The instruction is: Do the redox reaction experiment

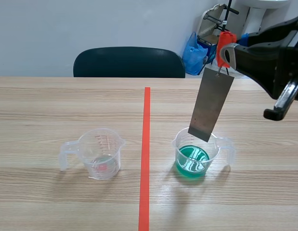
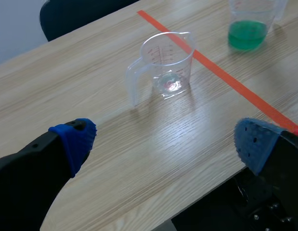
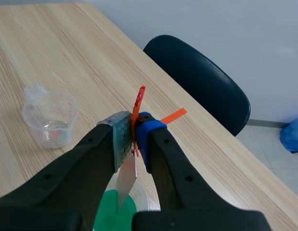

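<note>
My right gripper [image 1: 230, 57] is raised at the far right, shut on a red clip [image 1: 226, 47] from which a grey metal plate [image 1: 211, 106] hangs slightly tilted. The plate's lower edge is about level with the rim of a clear beaker of green liquid [image 1: 197, 155] and clear of the liquid. In the right wrist view the clip [image 3: 138, 103] and plate [image 3: 124, 180] sit between the fingers of the right gripper [image 3: 134, 137], with the green beaker [image 3: 112, 216] below. A second beaker [image 1: 98, 154] with a little clear liquid stands left of the tape. My left gripper [image 2: 163, 144] is open, short of this beaker [image 2: 165, 65].
An orange-red tape line [image 1: 146, 154] runs down the middle of the wooden table between the two beakers. A dark chair [image 1: 129, 62] stands behind the far edge, and a blue bag [image 1: 193, 55] lies on the floor beyond. The left arm is out of the scene view.
</note>
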Controlling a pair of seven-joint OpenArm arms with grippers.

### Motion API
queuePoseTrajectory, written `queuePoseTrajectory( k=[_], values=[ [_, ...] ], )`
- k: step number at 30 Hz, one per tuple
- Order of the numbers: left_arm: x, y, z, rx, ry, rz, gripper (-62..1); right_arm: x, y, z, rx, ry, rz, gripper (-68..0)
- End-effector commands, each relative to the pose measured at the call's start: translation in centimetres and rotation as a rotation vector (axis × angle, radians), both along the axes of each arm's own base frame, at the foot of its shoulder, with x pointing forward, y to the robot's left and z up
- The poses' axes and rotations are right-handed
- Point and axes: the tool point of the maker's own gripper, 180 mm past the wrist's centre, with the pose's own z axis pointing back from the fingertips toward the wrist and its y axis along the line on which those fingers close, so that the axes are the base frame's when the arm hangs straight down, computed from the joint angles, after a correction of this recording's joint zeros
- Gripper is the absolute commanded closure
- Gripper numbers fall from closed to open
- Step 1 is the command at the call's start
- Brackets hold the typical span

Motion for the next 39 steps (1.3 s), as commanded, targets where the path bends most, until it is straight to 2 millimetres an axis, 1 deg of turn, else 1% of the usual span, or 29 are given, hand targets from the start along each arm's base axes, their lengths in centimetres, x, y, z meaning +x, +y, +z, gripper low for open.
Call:
queuePoseTrajectory(
  k=[1, 2, 3, 5, 7, 9, 12, 15, 18, 22, 33, 36, 39],
  values=[
    [0.7, -0.3, 0.8, -0.023, -0.023, -0.025, -38.1, 0.3, 0.0, 1.1, 0.013, -0.034, 0.006, -0.6],
    [0.9, -0.5, 0.7, -0.015, -0.023, -0.05, -29.2, 0.3, 0.0, 1.1, 0.013, -0.034, 0.006, -0.6],
    [1.4, -0.5, 0.6, -0.001, -0.02, -0.073, -22.1, 0.3, 0.0, 1.0, 0.012, -0.033, 0.006, -0.6],
    [2.5, -0.9, 0.2, 0.017, -0.007, -0.131, -11.7, 0.3, 0.0, 1.0, 0.012, -0.033, 0.006, -0.6],
    [3.6, -1.4, 0.0, 0.031, 0.009, -0.202, -6.3, 0.3, 0.0, 1.0, 0.012, -0.033, 0.006, -0.6],
    [5.0, -2.0, 0.2, 0.02, 0.009, -0.26, -3.7, 0.3, 0.0, 1.0, 0.012, -0.033, 0.006, -0.6],
    [7.8, -2.9, 1.6, -0.063, -0.007, -0.279, -3.6, 0.3, 0.0, 1.0, 0.012, -0.033, 0.006, -0.6],
    [10.1, -4.5, 2.6, -0.139, 0.005, -0.33, -3.6, 0.3, 0.0, 1.0, 0.012, -0.033, 0.007, -0.6],
    [11.9, -6.3, 2.9, -0.159, 0.023, -0.378, -3.6, 0.2, 0.0, 1.0, 0.011, -0.032, 0.009, -0.6],
    [13.6, -9.0, 2.9, -0.146, 0.012, -0.453, -3.5, 0.2, 0.0, 1.0, 0.011, -0.032, 0.009, -0.6],
    [18.3, -14.5, 0.6, -0.191, 0.04, -0.509, -3.6, 0.2, 0.0, 1.0, 0.011, -0.033, 0.009, -0.6],
    [18.9, -16.3, 0.1, -0.212, 0.052, -0.528, -3.6, 0.2, 0.0, 1.0, 0.011, -0.033, 0.009, -0.6],
    [19.1, -18.4, -0.4, -0.227, 0.071, -0.562, -3.6, 0.3, 0.0, 1.0, 0.008, -0.034, 0.009, -0.6]
  ],
)
